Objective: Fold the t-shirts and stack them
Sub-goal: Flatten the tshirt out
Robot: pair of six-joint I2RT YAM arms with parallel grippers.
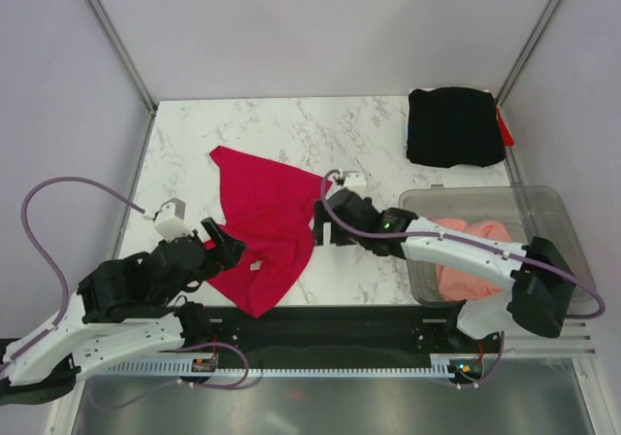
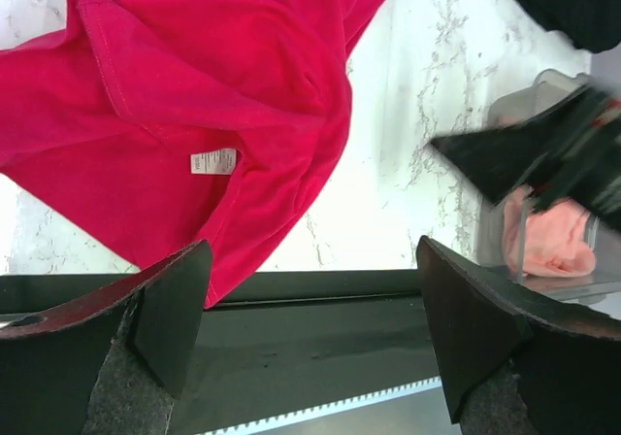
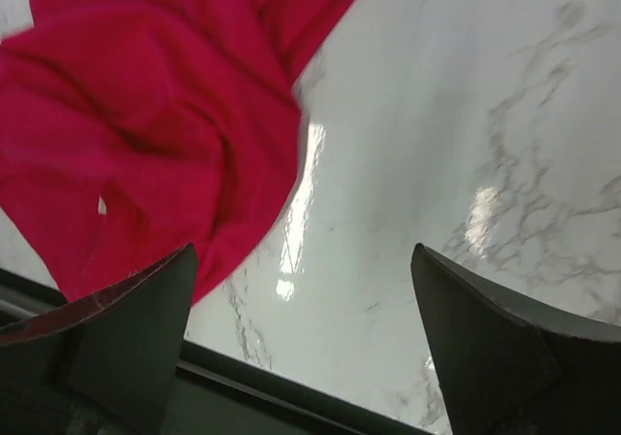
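Crimson shirt [image 1: 262, 226]: crumpled, near the table's near edge, left of centre.
Left gripper [image 1: 225, 244]: jaws wide, empty, over the shirt's left side.
Right gripper [image 1: 325, 223]: jaws wide, empty, just beside the shirt.
Advice: pinch opposite corners and spread the cloth flat before folding.
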